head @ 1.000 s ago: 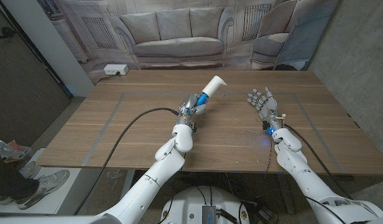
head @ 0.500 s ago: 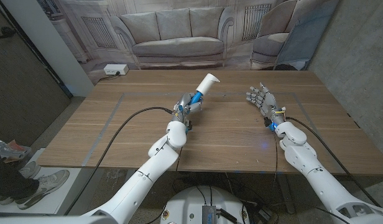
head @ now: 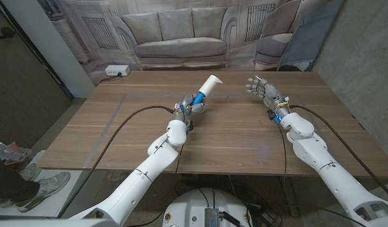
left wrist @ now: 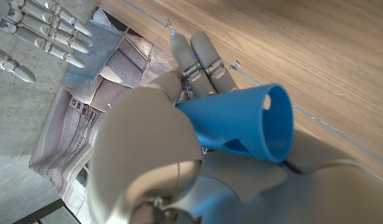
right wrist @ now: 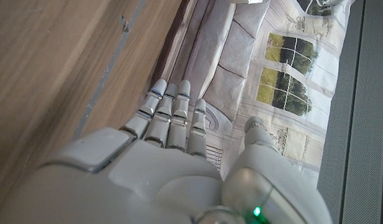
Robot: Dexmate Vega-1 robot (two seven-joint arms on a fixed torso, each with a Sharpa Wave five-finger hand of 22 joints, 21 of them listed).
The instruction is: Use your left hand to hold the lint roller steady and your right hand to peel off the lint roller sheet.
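Note:
My left hand [head: 189, 106] grips the blue handle [head: 198, 99] of the lint roller, whose white roll [head: 210, 84] points up and away over the middle of the table. In the left wrist view the open end of the blue handle [left wrist: 253, 124] sticks out of my closed left hand [left wrist: 148, 149]. My right hand [head: 262, 90] hovers to the right of the roll with its fingers spread, holding nothing, a clear gap from the roll. The right hand's fingers [left wrist: 45, 31] also show in the left wrist view. From behind, my right hand [right wrist: 160, 162] shows straight fingers.
The wooden table [head: 232, 135] carries thin taped lines [head: 112, 116]. A white power strip [head: 116, 70] lies at the far left edge. A backdrop printed with a sofa [head: 178, 38] hangs behind the table. A person's shoes [head: 46, 186] show on the floor at the left.
My left hand has carried the roller a little left and farther from me. My right hand has moved farther from me and slightly toward the roll, fingers still spread.

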